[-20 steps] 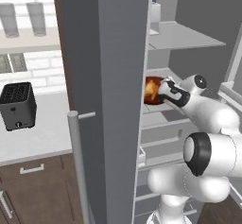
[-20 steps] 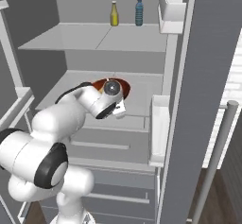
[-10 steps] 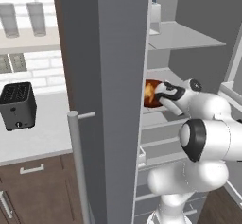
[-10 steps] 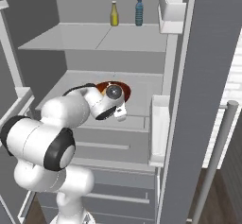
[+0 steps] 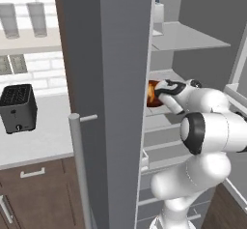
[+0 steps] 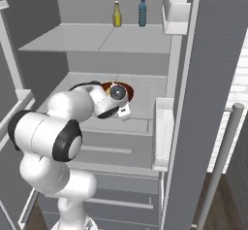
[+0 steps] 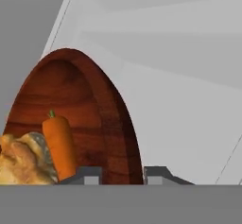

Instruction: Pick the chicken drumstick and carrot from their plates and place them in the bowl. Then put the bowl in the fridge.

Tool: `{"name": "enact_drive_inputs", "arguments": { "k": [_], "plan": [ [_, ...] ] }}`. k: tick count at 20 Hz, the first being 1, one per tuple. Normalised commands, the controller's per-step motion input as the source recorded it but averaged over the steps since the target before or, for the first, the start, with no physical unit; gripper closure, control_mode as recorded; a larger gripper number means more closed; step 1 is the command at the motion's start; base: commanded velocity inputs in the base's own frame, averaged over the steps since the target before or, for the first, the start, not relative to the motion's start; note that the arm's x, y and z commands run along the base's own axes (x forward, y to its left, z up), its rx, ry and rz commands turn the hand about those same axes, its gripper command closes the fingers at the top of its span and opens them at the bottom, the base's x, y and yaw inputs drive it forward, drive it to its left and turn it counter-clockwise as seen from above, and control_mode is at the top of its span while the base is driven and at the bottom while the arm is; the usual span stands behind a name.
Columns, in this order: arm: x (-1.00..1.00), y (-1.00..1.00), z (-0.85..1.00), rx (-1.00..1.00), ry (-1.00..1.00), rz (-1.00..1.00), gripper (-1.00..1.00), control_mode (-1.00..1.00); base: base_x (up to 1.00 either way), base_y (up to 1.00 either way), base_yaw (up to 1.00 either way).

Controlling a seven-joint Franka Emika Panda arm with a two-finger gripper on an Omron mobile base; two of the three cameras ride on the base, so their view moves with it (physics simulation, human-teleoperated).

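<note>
Jaws: the gripper (image 7: 122, 176) straddles the near rim of the bowl, one fingertip (image 7: 87, 175) inside the rim and the other outside; I cannot tell whether they pinch the rim or have just let go.
Bowl: the bowl (image 7: 71, 90) sits on the middle shelf (image 7: 179, 105) of the fridge (image 5: 111, 78), well in from the shelf's front edge, level and seemingly fully supported.
Contents: the carrot (image 7: 59, 142) lies in the bowl, touching the chicken drumstick (image 7: 21, 161) beside it.
Further back: two bottles, one yellow (image 6: 116, 14) and one blue (image 6: 142, 12), stand at the back edge of the upper shelf.
Step in hand: judging by this, both foods are loaded and the bowl is in the fridge; what remains is the release.
Next move: likely spread the jaws clear of the rim, then draw the hand straight back over the shelf's front edge without dragging the bowl or catching the door bins.
Writing: none readable; the bottle labels are too small.
</note>
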Motion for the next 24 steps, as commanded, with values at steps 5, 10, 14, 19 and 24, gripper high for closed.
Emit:
{"name": "enact_drive_inputs", "arguments": {
  "k": [5, 10, 14, 19, 24],
  "plan": [
    [-0.12, 0.15, 0.44, 0.00, -0.16, 0.00, -1.00, -1.00, 0.00, 0.00, 0.00],
    [-0.62, 0.01, 0.95, 0.00, -0.06, 0.00, -1.00, -1.00, 0.00, 0.00, 0.00],
    [-0.61, 0.08, 0.99, -0.01, -0.01, 0.00, -1.00, -1.00, 0.00, 0.00, 0.00],
    [-0.23, 0.26, 1.00, -0.06, 0.01, 0.00, -1.00, -1.00, 0.00, 0.00, 0.00],
    [-0.21, 0.15, 0.81, -0.05, 0.00, 0.00, -1.00, -1.00, 0.00, 0.00, 0.00]
  ]
}}
